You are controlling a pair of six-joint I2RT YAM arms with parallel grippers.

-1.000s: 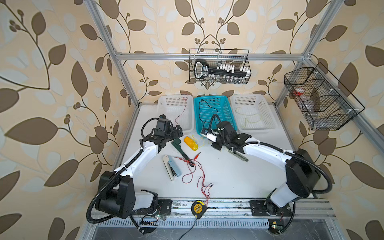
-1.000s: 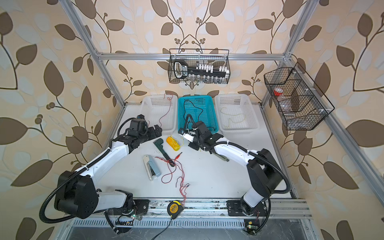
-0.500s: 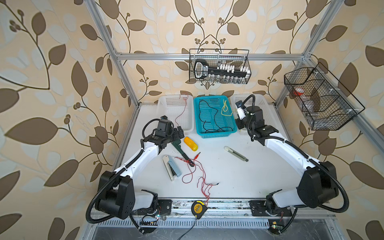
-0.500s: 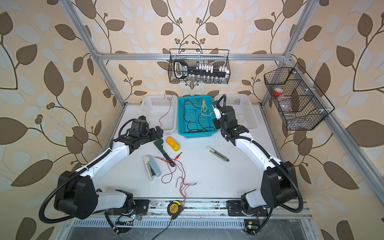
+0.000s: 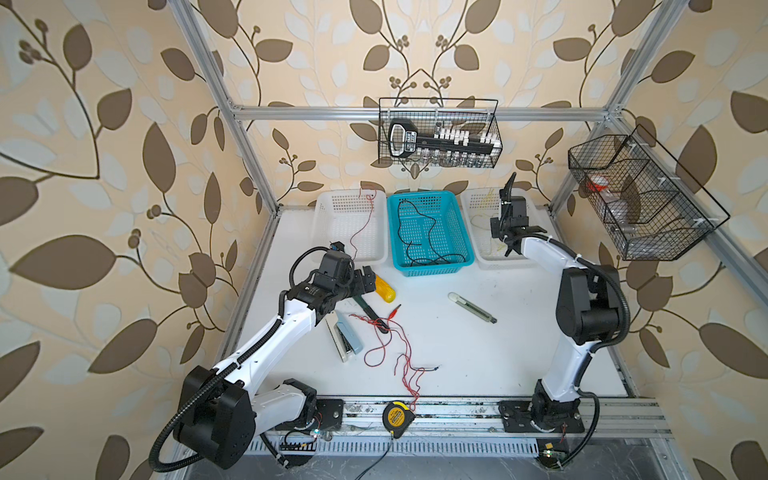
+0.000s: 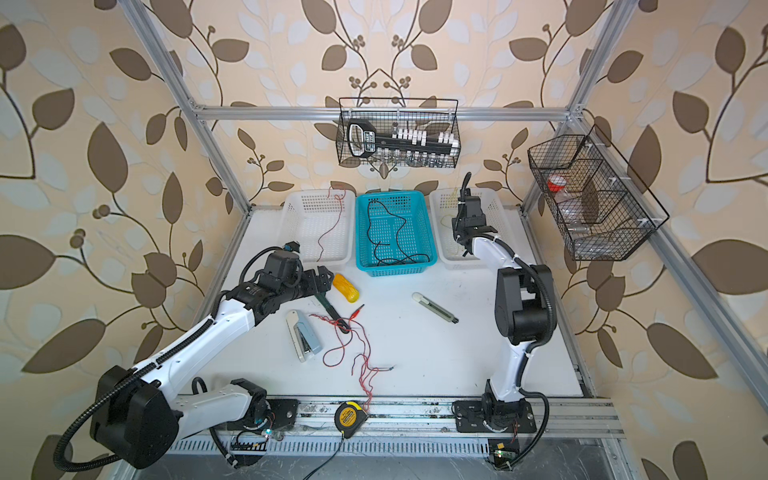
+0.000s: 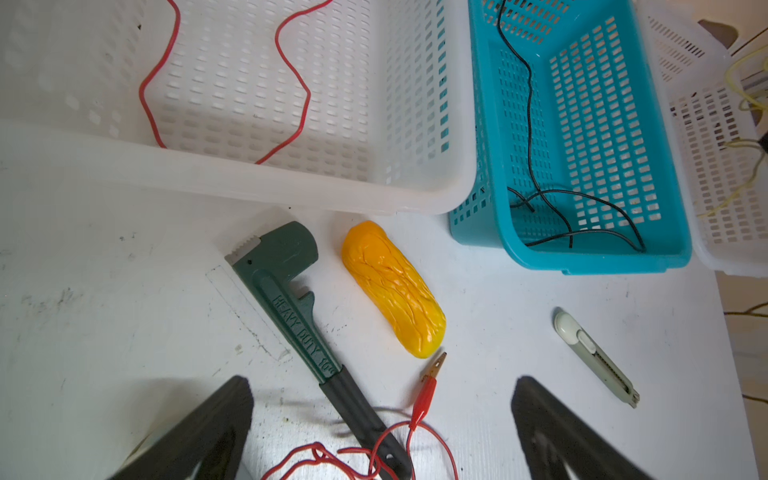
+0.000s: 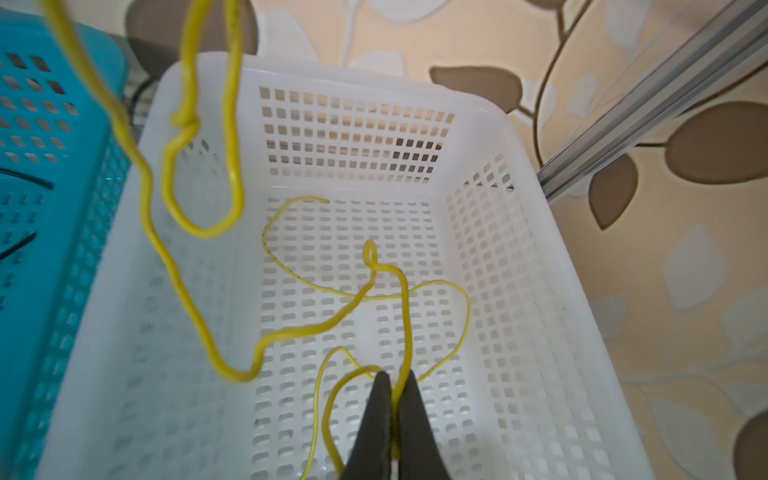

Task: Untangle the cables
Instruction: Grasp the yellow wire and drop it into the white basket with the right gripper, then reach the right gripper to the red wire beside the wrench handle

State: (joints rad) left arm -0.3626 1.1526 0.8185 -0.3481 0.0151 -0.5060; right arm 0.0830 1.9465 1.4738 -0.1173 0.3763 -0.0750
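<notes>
Pinching yellow cable with right tool, left tool spread, white table, leafy wallpaper.

Bare table right of the box cutter; wrench, stapler and red cable crowded at left-centre.

Both top views: bright, even light from above, white table near blown out, shadows faint. Wallpaper stretches and smears toward 8 and 4 o'clock corners. Left wrist view: glare streaks on yellow plastic piece; left gripper fingers blurred. Right wrist view: near loop of yellow cable out of focus, white basket sharp.
</notes>
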